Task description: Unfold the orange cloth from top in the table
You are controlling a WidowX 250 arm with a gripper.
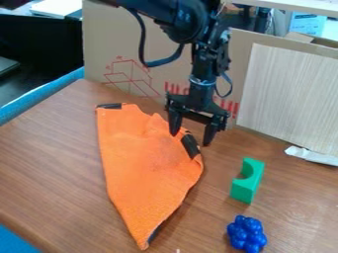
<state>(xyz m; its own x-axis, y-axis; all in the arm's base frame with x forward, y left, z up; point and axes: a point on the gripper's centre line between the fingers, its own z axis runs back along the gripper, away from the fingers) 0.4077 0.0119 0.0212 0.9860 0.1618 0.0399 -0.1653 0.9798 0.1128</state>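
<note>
Gripper (191,139): fingers apart, beside dark patch (190,146).
Orange cloth (145,168): mostly picture-left of me, long axis toward the camera.

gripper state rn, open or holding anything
Gripper: open, fingers spread apart at the upper right edge of the orange cloth, with no cloth visibly pinched between them.

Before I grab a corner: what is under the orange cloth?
The orange cloth lies on the wood-grain tabletop, and a sliver of dark edging shows beside its near tip. The rest underneath is covered, so I cannot tell whether anything lies there.
</note>
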